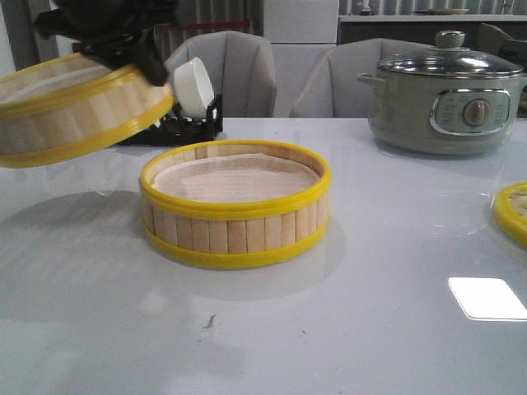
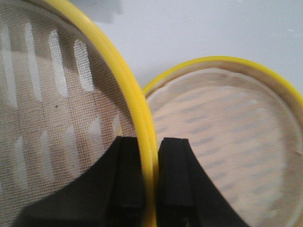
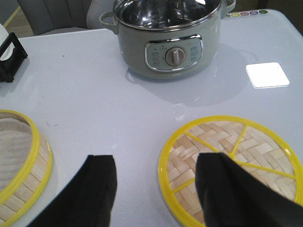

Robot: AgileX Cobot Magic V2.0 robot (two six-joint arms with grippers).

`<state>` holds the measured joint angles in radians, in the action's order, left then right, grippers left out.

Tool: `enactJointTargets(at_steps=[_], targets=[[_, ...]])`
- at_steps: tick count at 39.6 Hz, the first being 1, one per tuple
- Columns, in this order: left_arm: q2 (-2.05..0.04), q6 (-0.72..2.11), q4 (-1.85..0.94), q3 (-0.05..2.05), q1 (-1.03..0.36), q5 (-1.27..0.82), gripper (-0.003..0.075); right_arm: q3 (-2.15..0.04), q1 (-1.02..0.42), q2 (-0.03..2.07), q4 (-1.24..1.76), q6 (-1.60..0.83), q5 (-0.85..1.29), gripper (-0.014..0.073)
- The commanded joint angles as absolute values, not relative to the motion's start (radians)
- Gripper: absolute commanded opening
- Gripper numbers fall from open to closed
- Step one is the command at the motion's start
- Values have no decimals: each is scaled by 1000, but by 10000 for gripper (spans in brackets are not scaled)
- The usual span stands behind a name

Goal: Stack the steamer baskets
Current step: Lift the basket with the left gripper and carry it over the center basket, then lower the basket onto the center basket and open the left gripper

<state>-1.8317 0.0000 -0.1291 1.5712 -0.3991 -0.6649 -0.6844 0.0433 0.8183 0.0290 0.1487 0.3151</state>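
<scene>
Nearest the front camera, one steamer basket (image 1: 235, 206) sits flat on the pale grey counter (image 1: 370, 329) in the middle of the frame, its bamboo-slat wall bound by yellow rims and a pale liner lying inside.

At the upper left of the frame a second steamer basket (image 1: 78, 115) hangs clear of the counter, tilted so its left side dips away from the seated one. It is beside that basket rather than over it, overlapping only the left edge. The left gripper (image 2: 151, 184) holds it: in the left wrist view the black jaws are closed on the yellow rim, one finger inside the wall and one outside, with the mesh-lined floor to the left and the seated basket (image 2: 227, 142) at the right of the frame.

The right gripper (image 3: 156, 189) hovers high over the counter with its jaws spread wide and nothing between them. The woven, yellow-rimmed lid (image 3: 232, 161) lies flat at the lower right of that view, partly behind one finger; in the front view only its edge (image 1: 512, 212) shows at the right border.

A grey electric pot (image 1: 445, 95) with a glass lid stands at the upper right, well apart from the baskets. A white bowl (image 1: 193, 86) leans in a black rack (image 1: 193, 123) behind the raised basket.
</scene>
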Motion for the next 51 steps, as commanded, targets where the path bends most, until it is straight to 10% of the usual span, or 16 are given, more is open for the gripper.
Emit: enactJointTargets(at_steps=[1,17,51], targets=[[-1772,10,-131,1642,-498,-613,87,-721,49,815,26,145,245,485],[-1870,12,-32,1651,-787,-593,87,-721,49,815,26,145,247,485],[-1928,12,0,1651,-764,-528,87,-719,49,815,26,145,253,485]])
